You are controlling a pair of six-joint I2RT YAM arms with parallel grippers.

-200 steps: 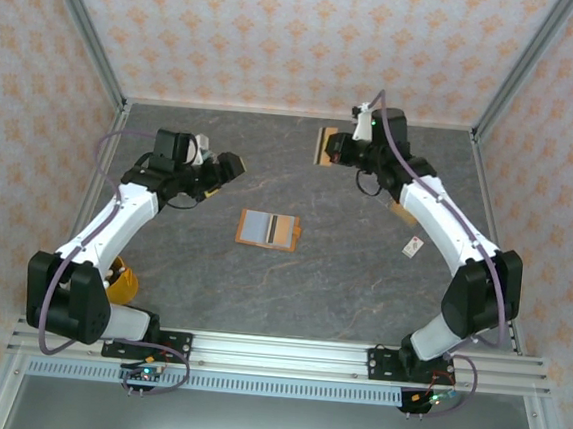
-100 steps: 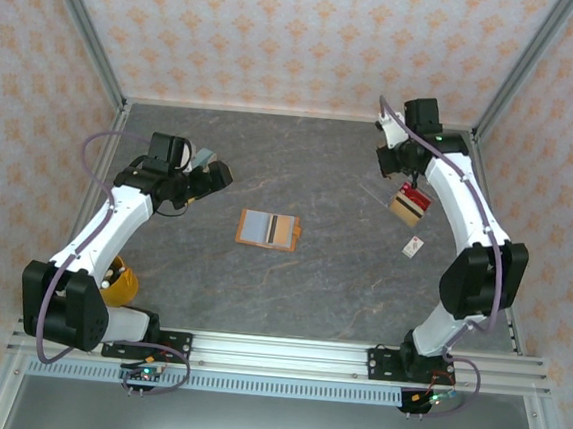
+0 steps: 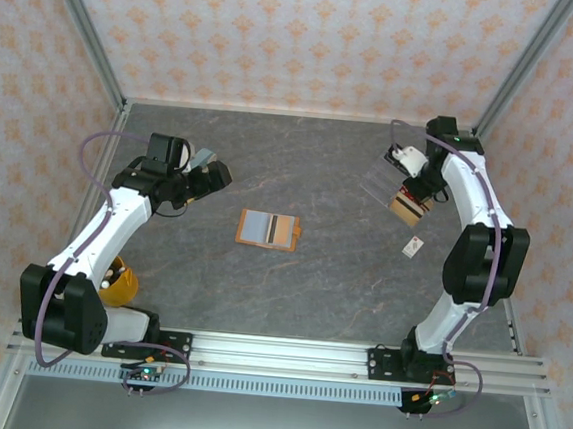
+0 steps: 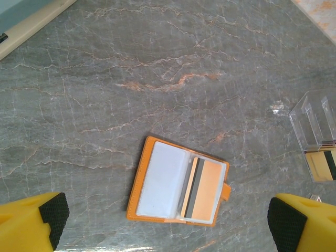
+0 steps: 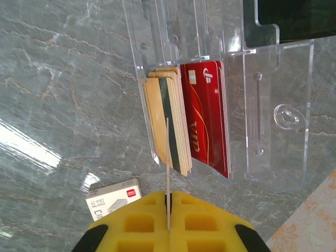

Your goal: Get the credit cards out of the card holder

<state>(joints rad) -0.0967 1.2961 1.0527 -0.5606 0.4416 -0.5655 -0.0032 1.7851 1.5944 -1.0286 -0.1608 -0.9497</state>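
Right gripper [image 5: 168, 202], jaws pinching a thin credit card [image 5: 167, 157] edge-on, has swung from 12 to 2 o'clock over the clear plastic tray [image 5: 273, 105]; left gripper [image 3: 210, 175] jaws now spread; open orange card holder [image 4: 157, 184] stays mid-desk [image 3: 341, 280], one striped card [image 4: 205, 189] left inside.

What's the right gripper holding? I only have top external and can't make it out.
Observer: The right wrist view shows the right gripper shut on one thin card, seen edge-on, in line with the clear tray.
Operator: Anything in the tray?
Observer: Yes, tan striped cards stacked beside red cards.
Operator: Holder empty?
Observer: No. In the left wrist view the card holder lies open, with one striped card in the pocket by the tab.
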